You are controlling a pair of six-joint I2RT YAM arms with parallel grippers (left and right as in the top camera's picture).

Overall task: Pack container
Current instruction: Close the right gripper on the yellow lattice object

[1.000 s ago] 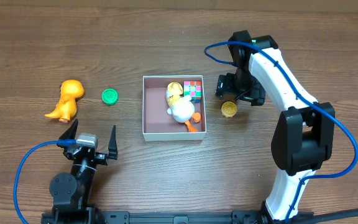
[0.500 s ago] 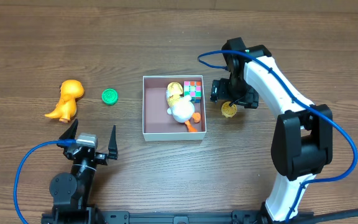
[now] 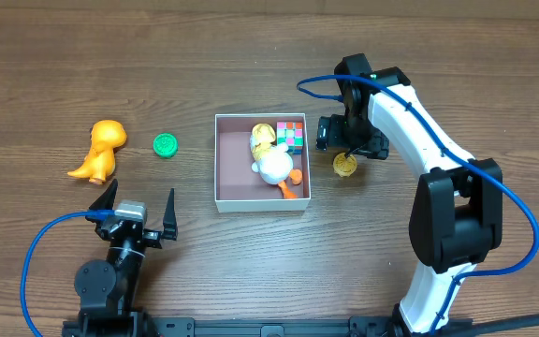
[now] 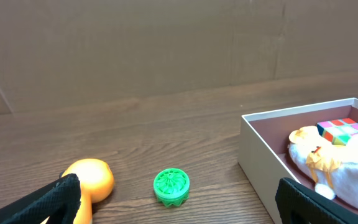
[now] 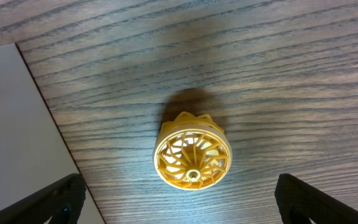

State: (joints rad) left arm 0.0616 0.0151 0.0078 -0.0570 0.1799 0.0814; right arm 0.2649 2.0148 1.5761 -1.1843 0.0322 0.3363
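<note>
Spanning the scene, a wooden table (image 3: 457,56) is seen, the white-walled container (image 3: 240,183) set at its centre. The right gripper (image 3: 349,140), just beside the container, and the left gripper (image 3: 140,201) are both held wide apart, empty. A plush duck (image 3: 271,161) and cube (image 3: 291,134) are kept inside the container; a yellow wheel (image 3: 344,166) is seen under the right gripper.

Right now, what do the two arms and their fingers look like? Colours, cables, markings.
Right arm: white links, black joints, a blue cable looping along it, small green mark near the wrist. Left arm: black, with a silver-grey wrist block and its own blue cable. Fingers on both are black and taper to points.
</note>
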